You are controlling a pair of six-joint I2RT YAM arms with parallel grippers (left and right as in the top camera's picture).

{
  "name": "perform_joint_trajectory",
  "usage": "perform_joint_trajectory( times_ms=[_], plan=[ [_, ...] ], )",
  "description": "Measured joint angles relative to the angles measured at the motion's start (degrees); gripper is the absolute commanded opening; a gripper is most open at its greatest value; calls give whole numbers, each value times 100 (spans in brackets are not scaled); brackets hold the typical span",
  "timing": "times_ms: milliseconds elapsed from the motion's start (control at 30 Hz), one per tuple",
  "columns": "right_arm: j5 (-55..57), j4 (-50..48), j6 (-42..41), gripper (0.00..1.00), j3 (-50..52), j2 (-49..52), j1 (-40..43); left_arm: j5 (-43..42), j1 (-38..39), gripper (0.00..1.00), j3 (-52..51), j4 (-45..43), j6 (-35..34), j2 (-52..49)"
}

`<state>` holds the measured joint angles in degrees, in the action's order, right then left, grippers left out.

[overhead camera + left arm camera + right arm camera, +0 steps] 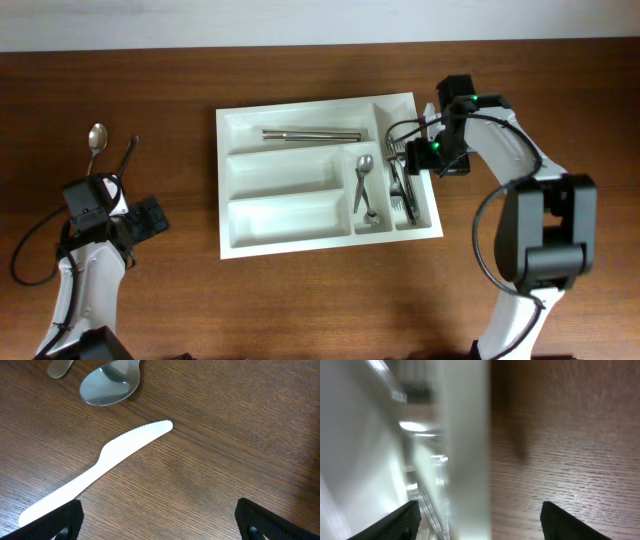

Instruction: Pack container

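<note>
The white cutlery tray (232,185) lies mid-table. It holds metal sticks (310,134) in its top long compartment, two metal spoons (363,185) in one narrow compartment and forks (402,188) in the rightmost one. My right gripper (420,152) is open at the tray's right edge. In the right wrist view its fingers (480,517) straddle the tray's right wall (465,450), blurred. My left gripper (148,217) is open and empty at the far left. In the left wrist view its fingers (160,517) hover over bare wood near a white plastic knife (100,465).
A loose metal spoon (95,140) lies on the table at the far left; only its handle end shows in the left wrist view (110,385). A dark utensil (130,152) lies beside it. The two lower long tray compartments (285,215) hold nothing.
</note>
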<state>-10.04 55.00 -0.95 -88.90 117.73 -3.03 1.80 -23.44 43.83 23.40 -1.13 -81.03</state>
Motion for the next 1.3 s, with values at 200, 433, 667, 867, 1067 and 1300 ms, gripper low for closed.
perform_joint_trajectory(
  times_ms=[200, 433, 667, 867, 1067, 1300],
  plan=[
    [-181, -70, 127, 80, -173, -817, 22, 0, 0, 99, 0, 0, 0, 0],
    [7, -525, 116, 84, -662, -1681, 730, -2, 0, 99, 0, 0, 0, 0],
    [-26, -715, -166, 99, -1316, -2068, 2090, -2, 0, 99, 2, -2, 0, 0],
    [-387, -507, -227, 99, -1419, -2116, 2500, -210, 0, 99, 2, -48, -2, 0],
    [-562, -426, -232, 99, -1419, -2116, 2503, -2326, -13, 99, 4, 243, -2, 0],
    [-599, -313, -234, 99, -1423, -2116, 2503, -3777, -17, 99, 31, 323, -2, 0]
  ],
)
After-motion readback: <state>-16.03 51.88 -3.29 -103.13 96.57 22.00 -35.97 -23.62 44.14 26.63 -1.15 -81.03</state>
